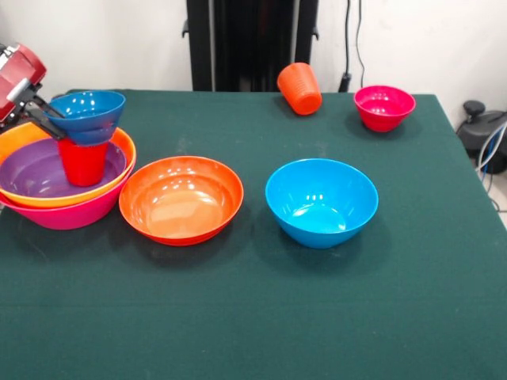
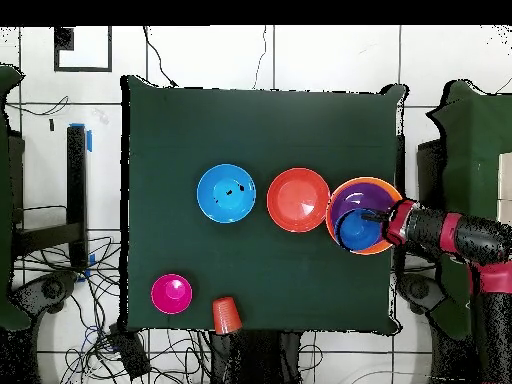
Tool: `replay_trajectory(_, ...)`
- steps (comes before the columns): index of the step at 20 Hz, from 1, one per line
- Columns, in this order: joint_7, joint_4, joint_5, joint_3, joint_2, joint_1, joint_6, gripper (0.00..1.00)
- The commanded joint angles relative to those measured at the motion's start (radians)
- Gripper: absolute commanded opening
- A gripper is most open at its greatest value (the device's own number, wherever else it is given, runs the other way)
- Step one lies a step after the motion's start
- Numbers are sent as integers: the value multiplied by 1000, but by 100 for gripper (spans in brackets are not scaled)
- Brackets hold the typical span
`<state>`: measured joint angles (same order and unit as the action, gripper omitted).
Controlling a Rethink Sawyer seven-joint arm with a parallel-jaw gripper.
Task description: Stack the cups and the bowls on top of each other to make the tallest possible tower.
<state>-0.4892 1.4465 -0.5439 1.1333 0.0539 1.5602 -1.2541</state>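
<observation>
The tower stands at the table's left edge in the front view: the big pink bowl [image 1: 67, 214] holds the yellow-orange bowl [image 1: 24, 136], then the purple bowl [image 1: 36, 172]. The red cup [image 1: 82, 163] stands upright in the purple bowl, and the small blue bowl [image 1: 89, 113] sits on top of it. My gripper [image 1: 57, 120] is shut on the small blue bowl's rim from the left. In the overhead view the gripper [image 2: 370, 216] meets the small blue bowl [image 2: 354, 231] over the tower [image 2: 372, 188]. The orange cup [image 1: 299, 88] lies on its side at the back.
A shallow red-orange bowl [image 1: 181, 198] [image 2: 298, 199] sits right beside the tower. The medium blue bowl [image 1: 321, 202] [image 2: 226, 193] is mid-table. The small magenta bowl [image 1: 384, 107] [image 2: 171, 293] sits at the back right. The orange cup also shows in the overhead view [image 2: 226, 314].
</observation>
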Motion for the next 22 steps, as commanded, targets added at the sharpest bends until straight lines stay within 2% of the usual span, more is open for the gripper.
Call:
replay_trajectory(1,270,-80,-52,-44,19,-79,-21,0)
replay_trajectory(22,317,-139,-43,-53,-33,-96,-10,0)
